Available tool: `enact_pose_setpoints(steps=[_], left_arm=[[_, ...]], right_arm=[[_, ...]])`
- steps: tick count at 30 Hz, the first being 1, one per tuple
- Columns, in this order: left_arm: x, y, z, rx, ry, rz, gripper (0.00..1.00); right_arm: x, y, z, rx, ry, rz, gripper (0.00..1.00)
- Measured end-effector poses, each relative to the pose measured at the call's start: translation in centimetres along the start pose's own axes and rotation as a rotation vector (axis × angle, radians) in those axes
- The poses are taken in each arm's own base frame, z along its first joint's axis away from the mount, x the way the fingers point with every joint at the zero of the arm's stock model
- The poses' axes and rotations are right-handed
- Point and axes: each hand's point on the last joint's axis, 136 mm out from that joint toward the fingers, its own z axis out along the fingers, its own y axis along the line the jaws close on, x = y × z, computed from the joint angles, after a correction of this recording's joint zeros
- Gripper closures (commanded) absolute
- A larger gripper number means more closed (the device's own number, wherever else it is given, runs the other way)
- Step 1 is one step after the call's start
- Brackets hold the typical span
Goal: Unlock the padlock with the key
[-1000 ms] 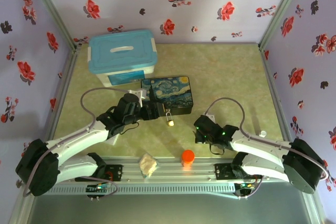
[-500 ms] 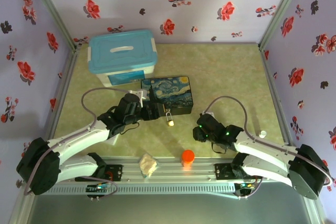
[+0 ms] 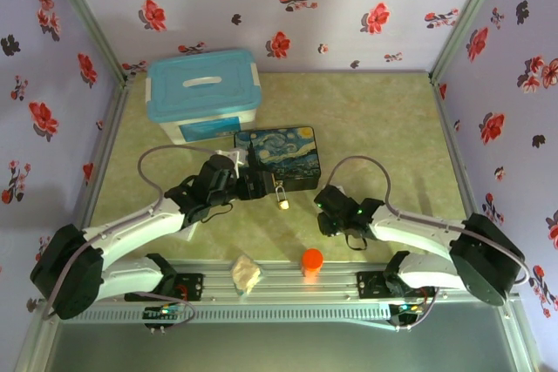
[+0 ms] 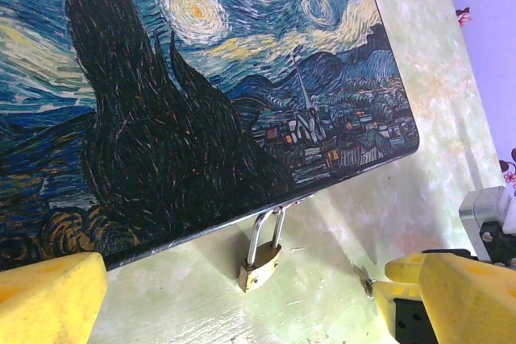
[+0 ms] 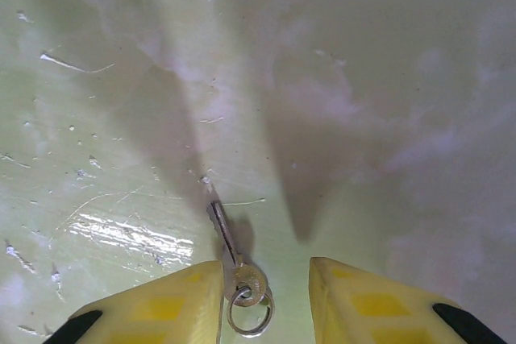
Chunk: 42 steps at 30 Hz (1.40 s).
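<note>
Right hand point(image 5: 264, 270) shifted left, part open astride key point(image 5: 226, 235); left hand point(image 4: 242, 275) wide near padlock point(image 4: 260, 262).

Nothing written can be read here: no word, number or brand. The storage box point(image 3: 204, 93) has a darker blue label point(image 3: 212, 126) on its front wall, but its print is too small and blurred to make out.

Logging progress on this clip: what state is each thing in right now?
painted tin: lid shut
padlock: shackle closed, hanging from the painted tin
key: flat on the table, not gripped
blue box: lid on
left gripper: fingers open
right gripper: fingers part open, straddling the key
</note>
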Motion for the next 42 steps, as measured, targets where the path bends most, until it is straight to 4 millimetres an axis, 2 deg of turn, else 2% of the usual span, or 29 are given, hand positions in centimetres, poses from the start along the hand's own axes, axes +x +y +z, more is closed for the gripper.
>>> enact_pose_setpoints(steps=[6, 17, 26, 29, 32, 38, 42], left_arm=[[-0.1, -0.1, 0.0, 0.001, -0.001, -0.009, 0.0], [-0.1, -0.1, 0.2, 0.001, 0.001, -0.012, 0.0], [-0.7, -0.6, 0.3, -0.003, -0.008, -0.007, 0.0], [-1.4, -1.2, 0.2, 0.009, -0.027, 0.003, 0.01], [-1.9, -2.4, 0.1, 0.05, -0.051, 0.034, 0.05], [-3.0, -6.8, -0.5, 0.22, -0.114, 0.099, 0.07], [-3.9, -9.4, -1.6, 0.339, -0.189, 0.11, 0.13]], right_arm=[[0.2, 0.4, 0.4, 0.019, 0.033, -0.024, 0.71], [-0.2, 0.2, 0.3, 0.052, 0.032, 0.036, 0.98], [-0.8, 1.5, -0.6, -0.031, 0.004, 0.053, 1.0], [-1.9, 1.9, -1.9, -0.106, -0.049, 0.073, 1.0], [-4.0, 2.6, -4.3, -0.207, -0.154, 0.083, 1.0], [-7.9, 4.3, -10.2, -0.415, -0.377, 0.065, 1.0], [-9.2, 5.4, -12.3, -0.51, -0.428, 0.046, 1.0]])
